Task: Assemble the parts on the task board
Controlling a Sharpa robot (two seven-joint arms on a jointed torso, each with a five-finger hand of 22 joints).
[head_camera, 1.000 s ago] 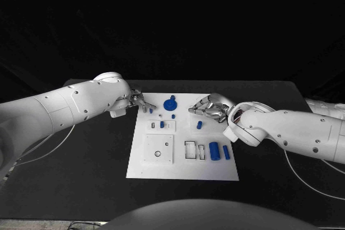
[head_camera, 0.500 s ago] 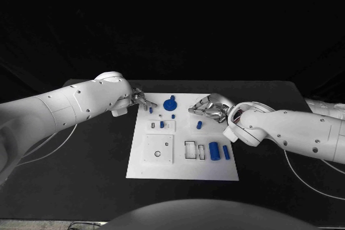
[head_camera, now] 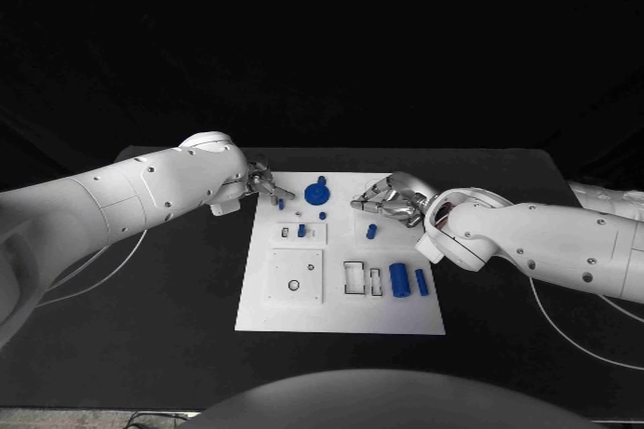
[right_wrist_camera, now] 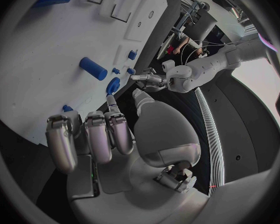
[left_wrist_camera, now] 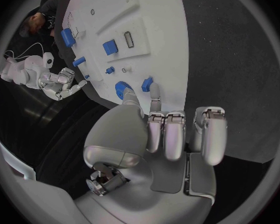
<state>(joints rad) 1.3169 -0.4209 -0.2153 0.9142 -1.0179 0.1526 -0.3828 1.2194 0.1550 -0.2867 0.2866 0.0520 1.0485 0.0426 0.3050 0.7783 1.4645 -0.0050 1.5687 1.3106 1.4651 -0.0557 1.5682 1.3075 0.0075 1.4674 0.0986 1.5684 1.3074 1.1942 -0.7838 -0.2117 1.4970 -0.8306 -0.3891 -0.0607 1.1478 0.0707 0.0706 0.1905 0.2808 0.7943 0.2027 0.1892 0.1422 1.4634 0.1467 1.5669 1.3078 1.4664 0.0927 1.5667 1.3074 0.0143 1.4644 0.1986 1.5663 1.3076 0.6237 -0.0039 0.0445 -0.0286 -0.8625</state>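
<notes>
Both at task board (head_camera: 341, 303) far edge, flanking round blue part (head_camera: 316, 194): left robot hand (head_camera: 264, 189) near small blue part (left_wrist_camera: 147, 82); right robot hand (head_camera: 388, 204) grasp undeterminable.

You see a flat, matt white plastic-looking task board (head_camera: 309, 313), smooth blue plastic-looking parts (head_camera: 400, 282), and a matt black table (head_camera: 161, 308); the silvery hands look metallic.

White board (head_camera: 336, 313) on a black table (head_camera: 161, 308). Blue parts: a round gear (head_camera: 318, 194), a small peg (head_camera: 372, 232), a thick cylinder (head_camera: 400, 282) beside a thinner one (head_camera: 422, 281). Silver hands, left (head_camera: 264, 188) and right (head_camera: 386, 203), on white arms. White raised plate (head_camera: 297, 277) with dark holes.
</notes>
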